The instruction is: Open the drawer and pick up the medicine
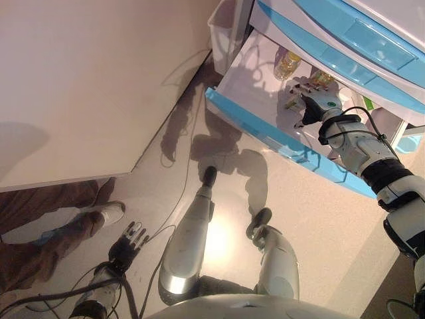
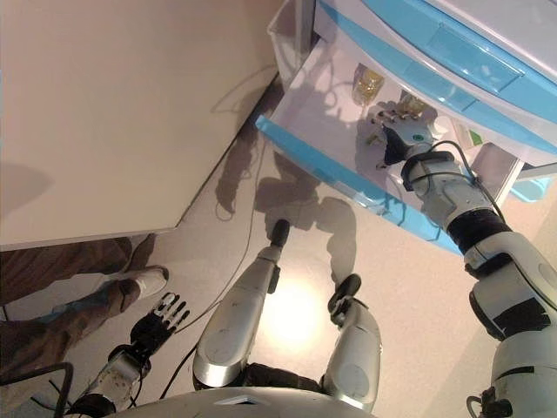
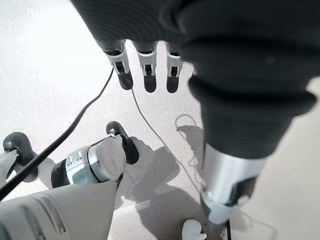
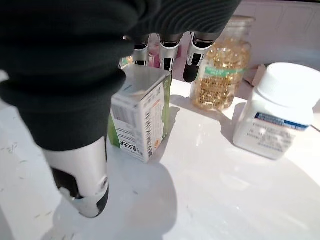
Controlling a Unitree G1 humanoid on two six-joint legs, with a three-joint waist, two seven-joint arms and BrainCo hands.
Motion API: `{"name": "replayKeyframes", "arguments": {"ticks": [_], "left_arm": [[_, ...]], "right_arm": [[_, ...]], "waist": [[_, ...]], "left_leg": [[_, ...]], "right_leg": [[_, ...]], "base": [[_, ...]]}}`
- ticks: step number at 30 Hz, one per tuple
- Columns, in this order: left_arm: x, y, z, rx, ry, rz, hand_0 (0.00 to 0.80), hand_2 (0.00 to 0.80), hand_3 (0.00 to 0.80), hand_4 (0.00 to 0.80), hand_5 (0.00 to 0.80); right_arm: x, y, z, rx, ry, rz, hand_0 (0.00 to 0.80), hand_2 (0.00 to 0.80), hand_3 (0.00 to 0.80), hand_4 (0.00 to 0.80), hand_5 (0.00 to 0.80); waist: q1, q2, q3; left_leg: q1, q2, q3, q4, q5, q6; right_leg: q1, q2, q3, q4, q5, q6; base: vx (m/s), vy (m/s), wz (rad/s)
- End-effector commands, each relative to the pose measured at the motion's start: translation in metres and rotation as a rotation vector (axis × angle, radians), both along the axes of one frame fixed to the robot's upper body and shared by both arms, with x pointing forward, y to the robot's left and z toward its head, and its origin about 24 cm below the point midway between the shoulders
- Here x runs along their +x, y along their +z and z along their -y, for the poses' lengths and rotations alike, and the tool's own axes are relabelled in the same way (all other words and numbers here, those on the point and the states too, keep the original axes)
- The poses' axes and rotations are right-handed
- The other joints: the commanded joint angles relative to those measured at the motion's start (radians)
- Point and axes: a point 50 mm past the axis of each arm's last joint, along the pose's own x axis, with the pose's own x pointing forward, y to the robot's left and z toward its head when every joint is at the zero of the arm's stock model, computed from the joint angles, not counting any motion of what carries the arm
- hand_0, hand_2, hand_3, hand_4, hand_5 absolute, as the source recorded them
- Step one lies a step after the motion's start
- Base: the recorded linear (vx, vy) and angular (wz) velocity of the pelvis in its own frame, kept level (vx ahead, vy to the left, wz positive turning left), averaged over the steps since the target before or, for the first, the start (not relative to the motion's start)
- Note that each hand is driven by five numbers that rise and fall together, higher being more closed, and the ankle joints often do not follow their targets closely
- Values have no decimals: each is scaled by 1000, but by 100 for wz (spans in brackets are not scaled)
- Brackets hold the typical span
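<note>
The blue-fronted drawer point(image 1: 262, 136) of the white cabinet stands pulled out, its white floor point(image 1: 249, 76) showing. My right hand point(image 1: 313, 100) reaches into it. In the right wrist view a white and green medicine box point(image 4: 142, 115) stands between the straight fingers point(image 4: 167, 50) above it and the thumb point(image 4: 82, 192) beside it; neither is closed on it. A clear bottle of yellow capsules point(image 4: 222, 75) and a white pill bottle point(image 4: 275, 117) stand just past the box. My left hand point(image 1: 129, 240) hangs low near the floor, fingers spread and empty.
Closed blue-fronted drawers point(image 1: 352, 40) sit above the open one. A large pale tabletop point(image 1: 86, 80) fills the upper left. A person's legs and a white shoe point(image 1: 106, 214) are on the floor beside my left hand.
</note>
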Motion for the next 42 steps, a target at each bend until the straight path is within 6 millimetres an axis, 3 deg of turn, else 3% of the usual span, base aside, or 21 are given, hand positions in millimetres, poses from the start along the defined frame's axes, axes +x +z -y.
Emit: {"name": "replayKeyframes", "arguments": {"ticks": [1,17,19,20,21,22,42], "left_arm": [[-18,-7,7,-31,-16,-41,0,0,0,0,0],[-20,-8,10,-44,-16,-40,0,0,0,0,0],[-20,-9,10,-47,-17,-38,0,0,0,0,0],[-20,-9,11,-46,-17,-38,0,0,0,0,0],[-20,-9,11,-47,-17,-38,0,0,0,0,0],[-21,-9,11,-48,-16,-40,0,0,0,0,0],[-22,-8,11,-49,-20,-39,0,0,0,0,0]], "right_arm": [[5,32,12,21,-36,90,0,0,0,0,0],[9,34,14,11,-50,94,0,0,0,0,0],[10,37,17,22,-68,96,282,282,282,282,282],[10,37,17,27,-71,97,574,574,574,574,574],[10,38,18,30,-75,99,646,646,646,646,646],[10,39,20,34,-78,99,800,800,800,800,800],[10,44,15,32,-34,111,800,800,800,800,800]], "waist": [[27,44,-52],[35,55,-52],[39,58,-52],[40,58,-52],[41,59,-52],[42,60,-52],[38,53,-52]], "left_leg": [[39,-27,22,65,-167,56],[17,-30,15,75,-163,56],[9,-31,14,82,-163,56],[8,-31,13,82,-163,56],[7,-32,13,83,-163,56],[7,-32,13,83,-163,56],[-1,-27,16,88,-164,56]], "right_leg": [[-116,18,32,66,188,-14],[-133,13,32,69,190,-16],[-136,12,30,69,186,-18],[-136,11,29,68,187,-18],[-138,11,29,69,186,-19],[-137,12,29,68,186,-19],[-144,15,34,68,192,-18]], "base": [[0,0,0],[1,1,0],[10,9,6],[5,5,6],[8,6,4],[0,0,0],[0,0,0]]}}
